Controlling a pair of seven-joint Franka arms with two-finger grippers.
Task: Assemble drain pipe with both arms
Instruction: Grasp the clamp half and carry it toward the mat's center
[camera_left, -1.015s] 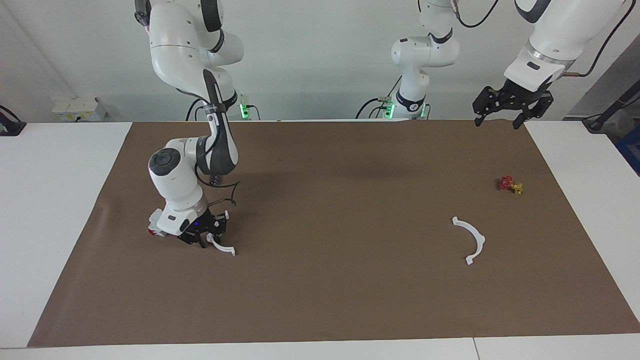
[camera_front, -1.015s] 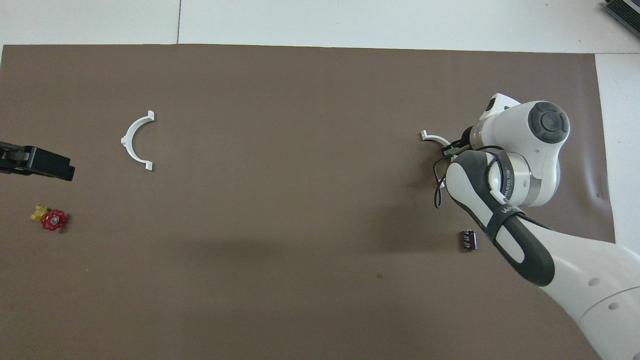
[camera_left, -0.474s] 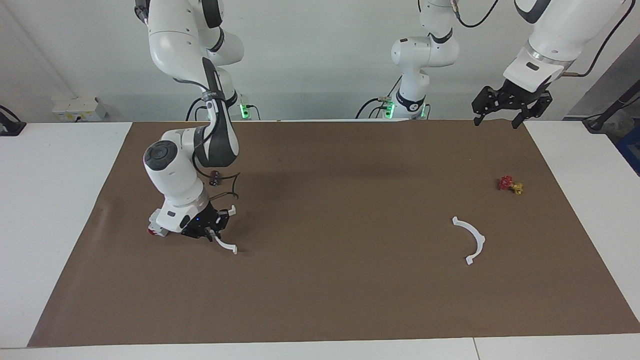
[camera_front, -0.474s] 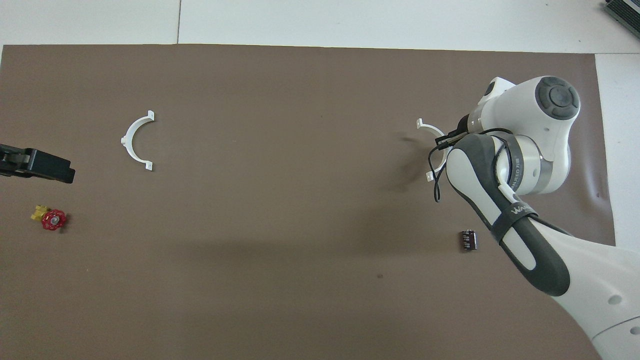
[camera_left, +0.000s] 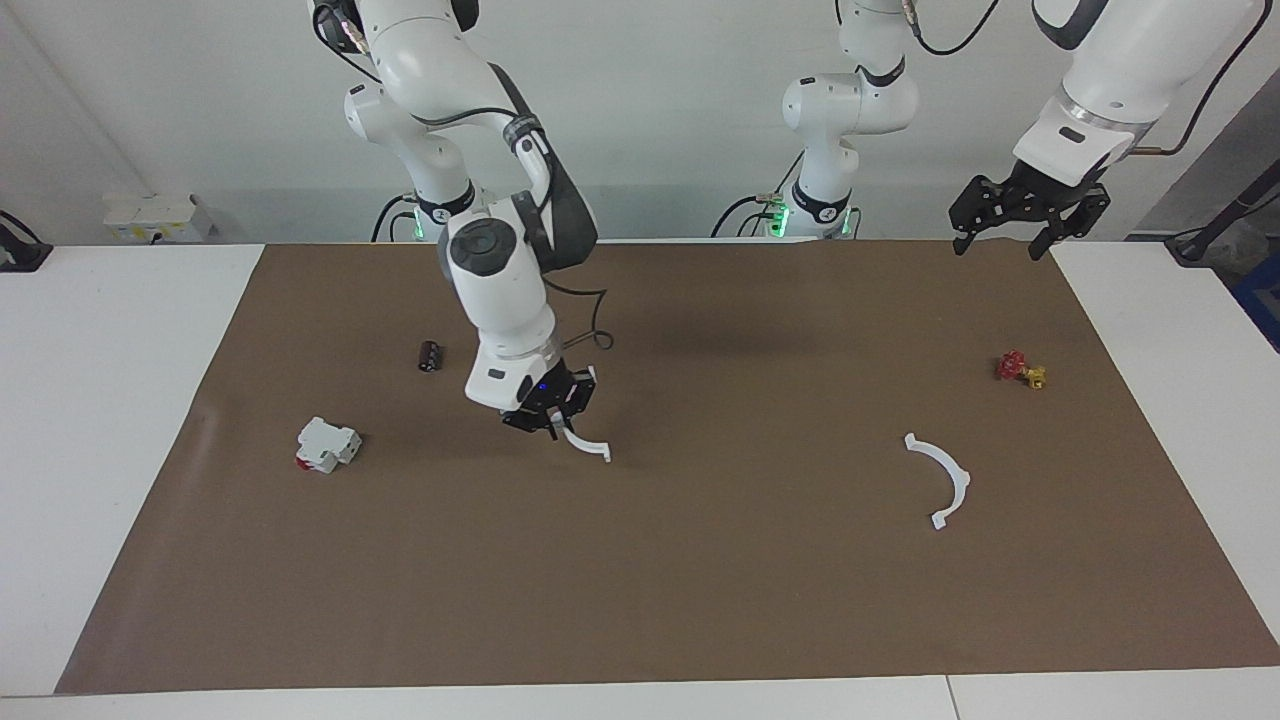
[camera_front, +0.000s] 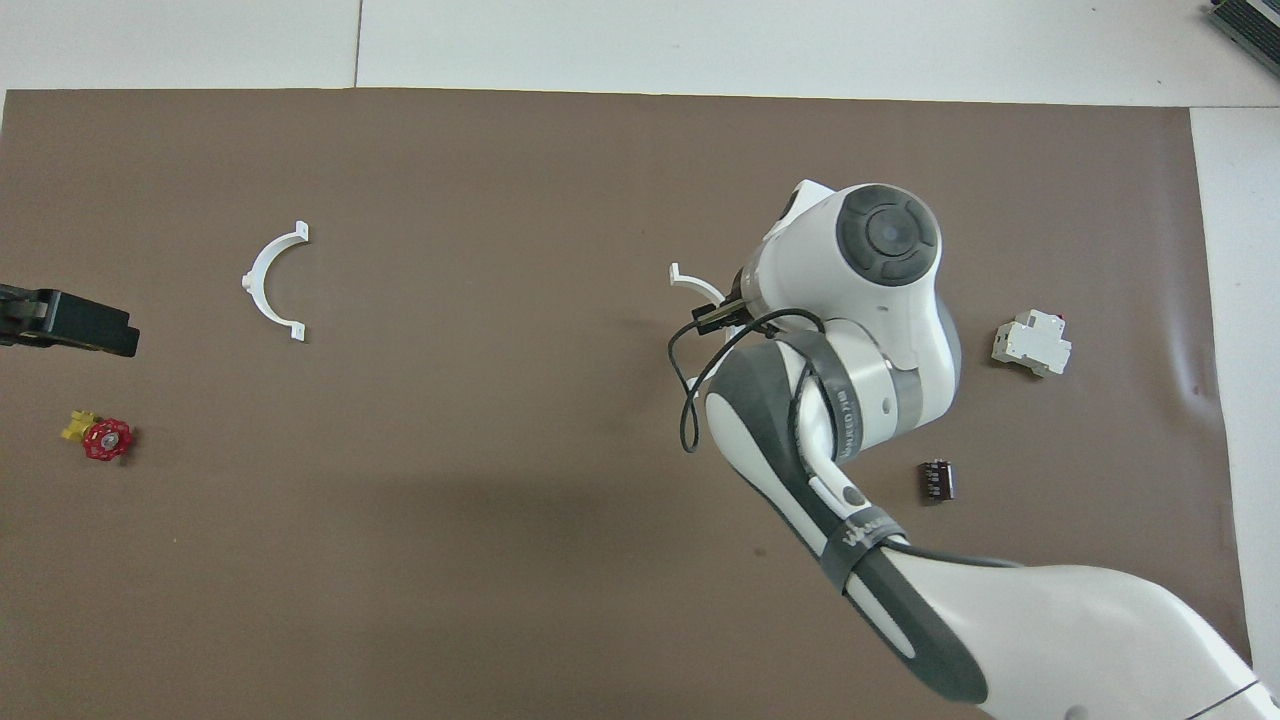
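The drain pipe is in two white half-ring arcs. One arc (camera_left: 588, 447) hangs tilted from my right gripper (camera_left: 553, 420), which is shut on its middle, a little above the brown mat near its middle. In the overhead view both of that arc's ends show past the right arm, which hides most of the right gripper (camera_front: 720, 312). The other arc (camera_left: 945, 480) (camera_front: 268, 283) lies flat on the mat toward the left arm's end. My left gripper (camera_left: 997, 248) (camera_front: 95, 335) waits open, high over the mat's edge at that end.
A white block with a red part (camera_left: 327, 445) (camera_front: 1031, 343) lies toward the right arm's end. A small dark cylinder (camera_left: 429, 355) (camera_front: 937, 479) lies nearer to the robots than the block. A red-and-yellow valve (camera_left: 1019, 369) (camera_front: 100, 437) sits near the resting arc.
My right gripper closed on the arc beside the white block, lifted it and carried it toward the mat's middle, uncovering the block. The left gripper barely moved.
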